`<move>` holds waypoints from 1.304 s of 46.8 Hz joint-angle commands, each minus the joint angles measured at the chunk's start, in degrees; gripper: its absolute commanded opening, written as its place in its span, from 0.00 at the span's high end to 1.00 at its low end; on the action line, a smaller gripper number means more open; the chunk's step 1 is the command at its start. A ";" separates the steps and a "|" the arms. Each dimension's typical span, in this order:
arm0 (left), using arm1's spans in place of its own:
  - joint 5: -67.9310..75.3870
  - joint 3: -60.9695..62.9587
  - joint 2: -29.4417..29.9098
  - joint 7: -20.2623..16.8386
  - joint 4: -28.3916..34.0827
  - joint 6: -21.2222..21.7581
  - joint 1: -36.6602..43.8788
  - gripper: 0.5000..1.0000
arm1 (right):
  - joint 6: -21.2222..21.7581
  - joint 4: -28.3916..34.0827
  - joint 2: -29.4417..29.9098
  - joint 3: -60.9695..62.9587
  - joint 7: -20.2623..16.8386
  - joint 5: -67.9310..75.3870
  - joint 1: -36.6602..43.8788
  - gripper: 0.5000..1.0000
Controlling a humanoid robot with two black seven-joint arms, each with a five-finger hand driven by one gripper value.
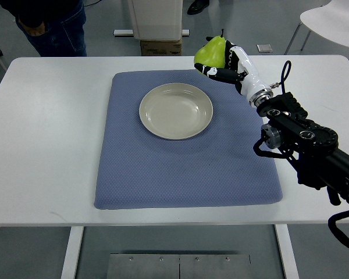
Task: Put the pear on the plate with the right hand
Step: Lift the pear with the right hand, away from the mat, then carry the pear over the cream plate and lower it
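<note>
**Pear aloft, plate not yet reached: risks on the way over**

Far left, at about ten o'clock beyond the counter: a person in jeans, standing clear of the work. No left arm in view.

Spread across the middle of the counter: a blue mat. On its upper half, toward twelve o'clock of the mat's centre: the plate, shallow, pale, bare.

Further right, at roughly one o'clock from the plate: the pear, green, stem up, lifted above the mat's far right corner. Clamped around it from the right and below: the right hand, fingers curled onto the lower flank, most of the fruit bulging free above and to the left. Arm trailing down to the picture's right edge at four o'clock.

Likely trouble from here:

- Slippage. Smooth, tapered skin, grip low on the body; any jolt during the sweep toward seven o'clock and out rolls the pear, probably onto the mat or off the far edge.
- Early release. Let go from height, and a bounce off the shallow rim is likely, then a roll away.
- Overshoot or undershoot. Low rim, little to stop a round fruit set down near the edge instead of the centre.
- Clipping the plate. Descending fingers catching the rim could shove or tip it.
- Topple after release. Set upright, apt to fall over; safer laid on its side.
</note>
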 commanded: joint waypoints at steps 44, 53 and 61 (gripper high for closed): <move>0.00 0.00 0.00 0.00 0.00 0.06 0.00 0.00 | 11.76 0.01 0.00 -4.40 -1.24 -0.08 0.51 1.00; 0.00 0.00 0.00 0.00 0.00 -0.03 0.00 0.00 | 11.76 -0.08 0.00 -5.99 -1.06 -0.08 0.07 1.00; 0.00 0.00 0.00 0.00 0.00 0.06 0.00 0.00 | 11.59 0.01 0.00 -6.25 -0.89 0.01 -0.89 1.00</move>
